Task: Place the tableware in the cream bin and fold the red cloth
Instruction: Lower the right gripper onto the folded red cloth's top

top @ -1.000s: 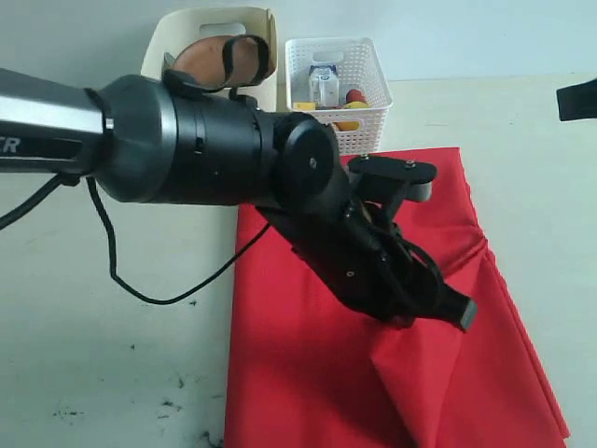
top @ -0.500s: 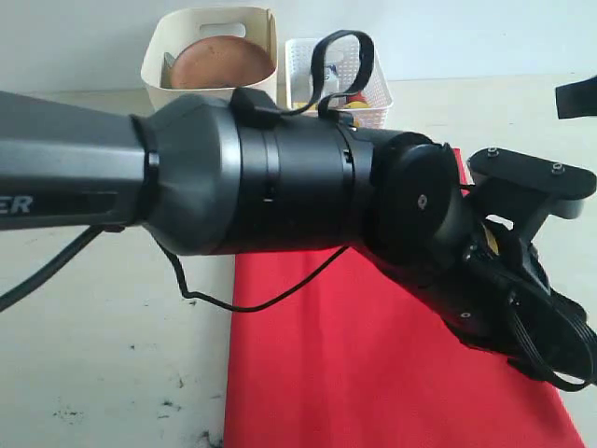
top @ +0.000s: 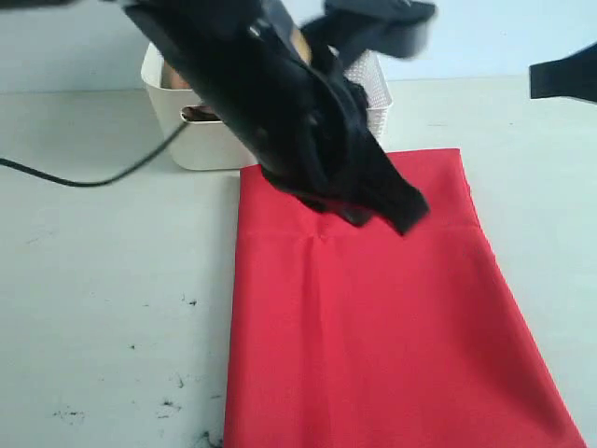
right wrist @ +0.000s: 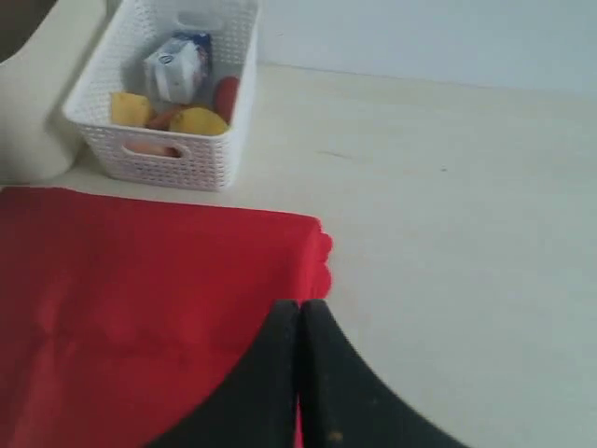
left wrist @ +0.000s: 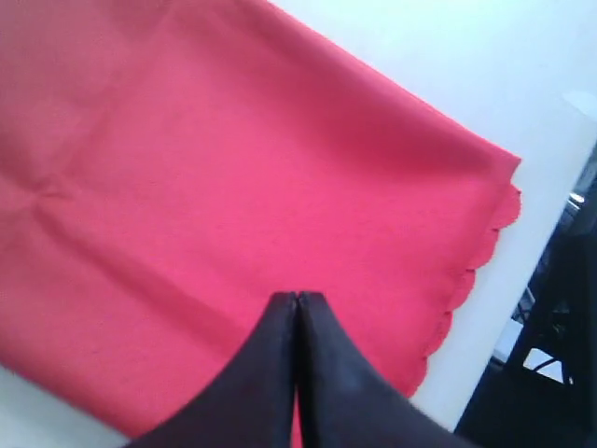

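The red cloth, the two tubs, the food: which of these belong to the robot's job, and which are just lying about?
Part of the job:
- red cloth
- cream bin

Just lying about:
- white lattice basket
- milk carton
- yellow food pieces

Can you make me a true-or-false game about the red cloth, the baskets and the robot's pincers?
1. The red cloth lies flat on the table. True.
2. The left pincer is wide open. False: its jaws are pressed together.
3. The white basket is empty. False: it holds a milk carton and some food pieces.
4. The right pincer is shut and holds nothing. True.
5. The cream bin sits on top of the red cloth. False: it stands on the table, past the cloth's far edge.
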Available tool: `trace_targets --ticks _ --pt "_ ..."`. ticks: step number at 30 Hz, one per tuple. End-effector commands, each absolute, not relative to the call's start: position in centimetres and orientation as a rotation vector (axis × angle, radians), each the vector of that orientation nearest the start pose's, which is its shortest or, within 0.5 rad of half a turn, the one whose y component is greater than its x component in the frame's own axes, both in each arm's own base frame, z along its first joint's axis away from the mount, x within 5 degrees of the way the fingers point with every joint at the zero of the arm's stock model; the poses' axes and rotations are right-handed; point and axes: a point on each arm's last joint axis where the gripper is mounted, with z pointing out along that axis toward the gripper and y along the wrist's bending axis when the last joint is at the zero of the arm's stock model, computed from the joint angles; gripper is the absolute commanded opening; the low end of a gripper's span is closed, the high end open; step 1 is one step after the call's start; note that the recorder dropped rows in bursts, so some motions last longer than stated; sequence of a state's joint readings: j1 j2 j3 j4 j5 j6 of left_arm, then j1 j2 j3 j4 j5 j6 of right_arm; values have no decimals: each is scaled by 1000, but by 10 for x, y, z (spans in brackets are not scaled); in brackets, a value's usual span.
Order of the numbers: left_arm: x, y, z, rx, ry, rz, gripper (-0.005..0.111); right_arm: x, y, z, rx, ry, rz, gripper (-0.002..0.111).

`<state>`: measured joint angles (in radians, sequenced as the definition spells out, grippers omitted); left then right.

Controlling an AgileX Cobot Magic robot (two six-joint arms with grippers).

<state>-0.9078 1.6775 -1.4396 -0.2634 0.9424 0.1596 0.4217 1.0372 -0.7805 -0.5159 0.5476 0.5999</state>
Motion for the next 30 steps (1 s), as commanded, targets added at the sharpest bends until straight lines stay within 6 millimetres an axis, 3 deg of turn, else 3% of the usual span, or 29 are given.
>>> trace_targets --ticks 1,4,7,11,15,21,30 --pt "212 -239 352 1112 2377 -535 0 218 85 287 -250 2306 156 0" --pt "206 -198 374 984 2341 -525 0 229 105 255 -317 2454 301 0" --pt "187 -160 387 887 2305 -511 0 242 125 222 -408 2546 441 0" --pt "159 -117 393 765 2266 -482 0 253 143 184 -464 2625 580 0" --pt "130 -84 392 644 2218 -454 0 254 157 147 -554 2712 562 0" --pt "97 -61 380 556 2120 -432 0 254 159 107 -654 2812 467 0" --pt "80 -54 369 562 2123 -441 0 255 140 97 -649 2897 173 0"
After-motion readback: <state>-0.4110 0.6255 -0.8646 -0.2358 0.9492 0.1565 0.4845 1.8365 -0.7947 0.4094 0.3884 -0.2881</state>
